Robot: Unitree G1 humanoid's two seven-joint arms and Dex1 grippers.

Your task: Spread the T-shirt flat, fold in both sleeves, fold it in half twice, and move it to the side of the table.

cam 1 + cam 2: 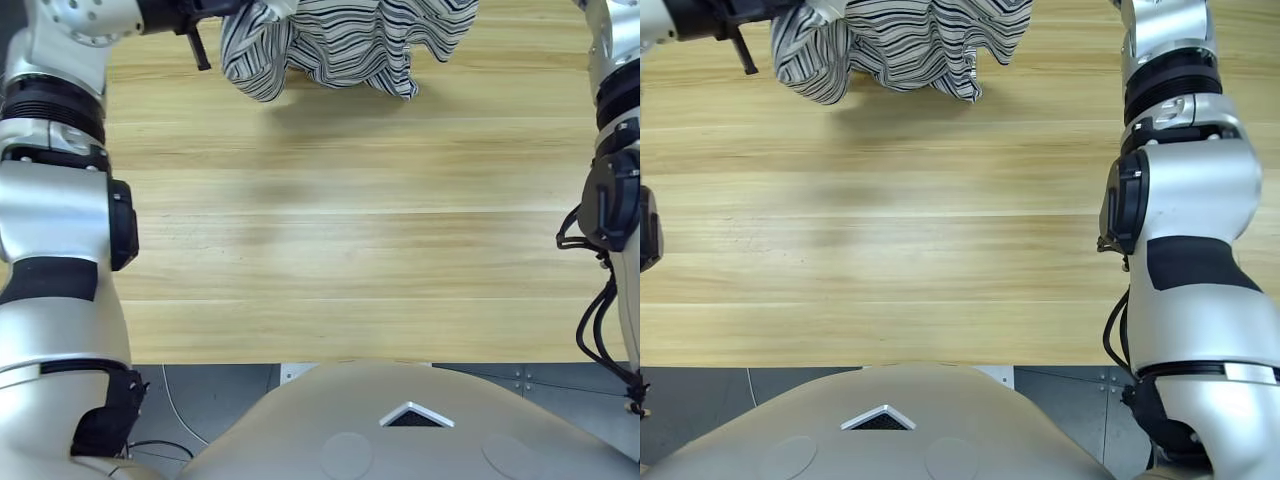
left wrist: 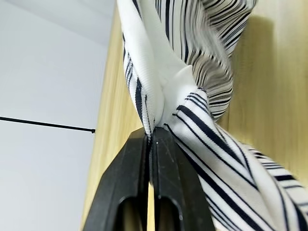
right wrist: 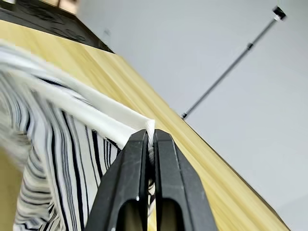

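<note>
It looked like a robotics lab or test room rather than a home. The worktop (image 1: 350,250) was a bare, pale wood-grain slab. Behind it stood a plain, undecorated light wall (image 3: 216,48) crossed by a thin dark rod (image 3: 231,67). Below the near edge lay a grey floor plate (image 1: 520,380) with bolt heads and a loose cable (image 1: 170,410).

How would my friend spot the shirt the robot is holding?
Look to the far side of the wooden table. There the T-shirt hangs bunched between the left gripper and right gripper, both jaws shut on it. It alone is white with dark stripes.
</note>
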